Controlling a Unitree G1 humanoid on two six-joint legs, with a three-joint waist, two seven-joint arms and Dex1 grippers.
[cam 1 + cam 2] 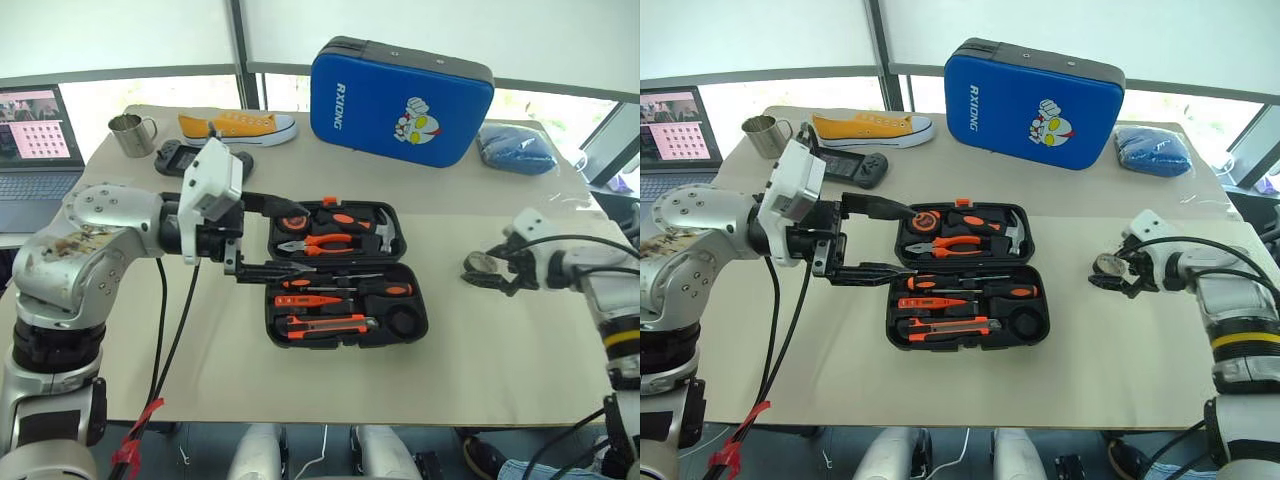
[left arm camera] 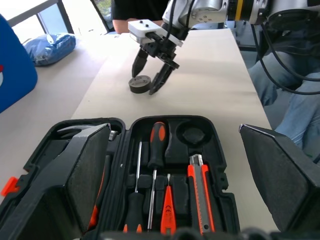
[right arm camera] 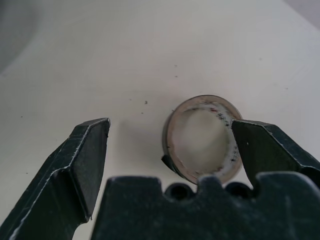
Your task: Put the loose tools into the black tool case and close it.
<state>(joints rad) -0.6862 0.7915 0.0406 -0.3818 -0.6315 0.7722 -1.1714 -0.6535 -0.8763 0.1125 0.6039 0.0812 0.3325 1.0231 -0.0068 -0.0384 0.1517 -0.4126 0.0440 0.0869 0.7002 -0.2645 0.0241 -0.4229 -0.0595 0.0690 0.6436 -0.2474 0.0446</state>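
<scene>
Beige table (image 1: 480, 390), bright windows (image 1: 150, 95) (blinds down)

Daylight enters via windows behind the beige paper-covered surface (image 1: 480, 350); window strips blown out, near white. Scene evenly bright, no hard glare on the glossy blue cartoon-printed case (image 1: 400, 100). Shadows soft and short, e.g. under the open black moulded-plastic tool case (image 1: 345, 275). Head views sharp, slight barrel bend at edges. Left wrist view: near black tool fingers (image 2: 75, 175) soft, mid-range sharp. Right wrist view: dim upper corner, small dark tape roll (image 3: 202, 137) in focus w/ faint shadow.
</scene>
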